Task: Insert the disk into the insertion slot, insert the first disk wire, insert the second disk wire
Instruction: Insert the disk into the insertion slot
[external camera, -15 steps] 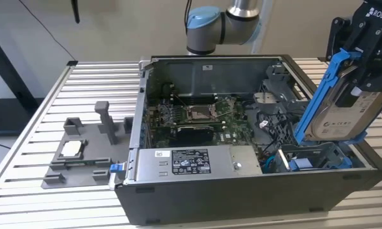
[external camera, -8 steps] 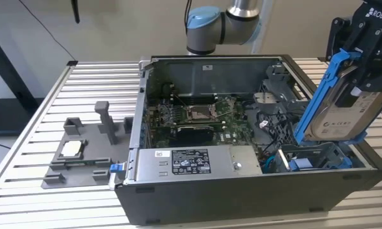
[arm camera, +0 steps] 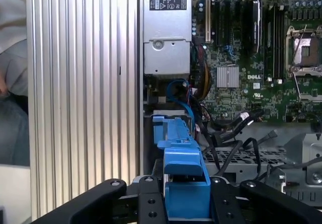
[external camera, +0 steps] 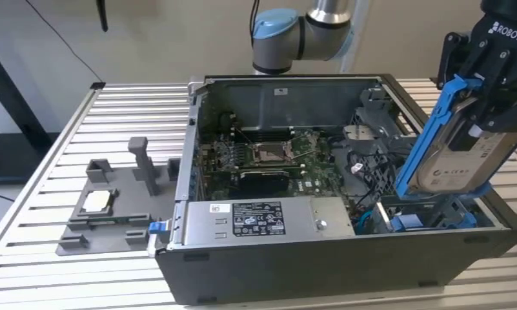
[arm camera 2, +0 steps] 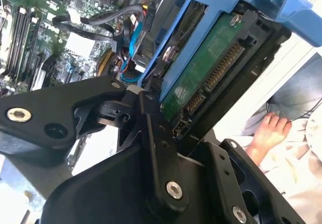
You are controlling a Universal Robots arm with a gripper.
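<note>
My gripper (external camera: 484, 110) hangs over the case's corner nearest the camera, on the exterior view's right, shut on the disk (external camera: 461, 155). The disk is a silver-grey drive in a blue carrier, held on edge and tilted. In the second wrist view its green circuit side (arm camera 2: 201, 73) faces the camera between the black fingers (arm camera 2: 151, 133). In the first wrist view the blue carrier (arm camera: 182, 176) sits between the jaws. Below the disk lies the insertion slot (external camera: 423, 218), a grey bay with blue fittings, apart from the disk. Loose black cables (arm camera: 236, 126) lie beside the bay.
The open computer case (external camera: 327, 271) stands on a ribbed metal table (external camera: 129, 110). Inside are the motherboard (external camera: 267, 158) and the grey power supply box (external camera: 258, 219). A grey fixture (external camera: 111, 206) sits at the exterior view's left. A person's hand (arm camera 2: 269, 131) is nearby.
</note>
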